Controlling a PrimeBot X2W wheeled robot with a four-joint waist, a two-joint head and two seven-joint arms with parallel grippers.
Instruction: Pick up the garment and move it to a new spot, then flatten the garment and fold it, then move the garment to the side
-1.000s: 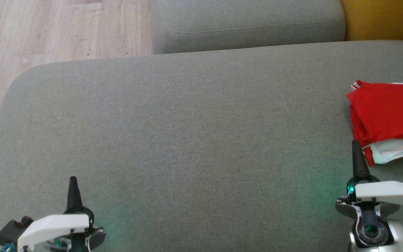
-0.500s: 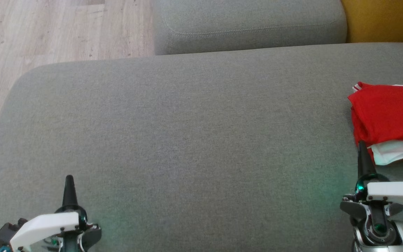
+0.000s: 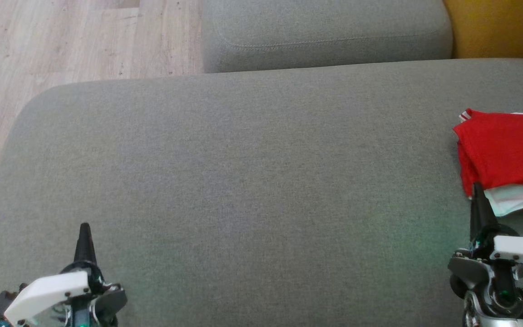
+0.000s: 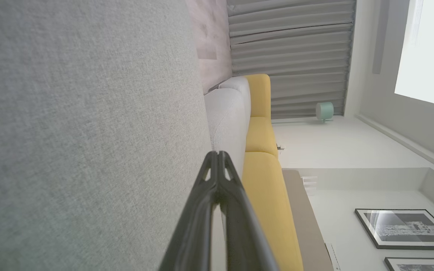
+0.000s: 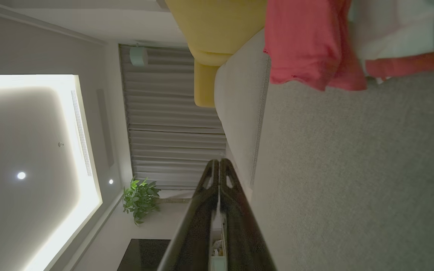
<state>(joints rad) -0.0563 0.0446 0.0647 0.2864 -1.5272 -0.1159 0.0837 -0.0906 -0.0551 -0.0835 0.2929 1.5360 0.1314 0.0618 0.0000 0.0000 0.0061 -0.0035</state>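
Observation:
The garment (image 3: 506, 154) is red with white parts, folded in a small pile at the right edge of the grey cushion (image 3: 243, 172). In the right wrist view the garment (image 5: 315, 49) lies at the top, apart from the fingers. My right gripper (image 3: 478, 190) is shut, empty, its tip just below the pile's near left corner in the head view. At the lower left my left gripper (image 3: 84, 228) is shut and empty, over bare cushion. Both wrist views show the fingertips pressed together: left gripper (image 4: 217, 153), right gripper (image 5: 219, 161).
A second grey cushion (image 3: 325, 32) lies behind the large one. Wooden floor (image 3: 61, 45) runs along the far left, past the cushion's rounded edge. A yellow sofa part (image 3: 502, 27) stands at the top right.
The camera has shifted slightly, so the scene sits lower and to the right. Both grippers have moved only a little, staying shut. The garment lies as before.

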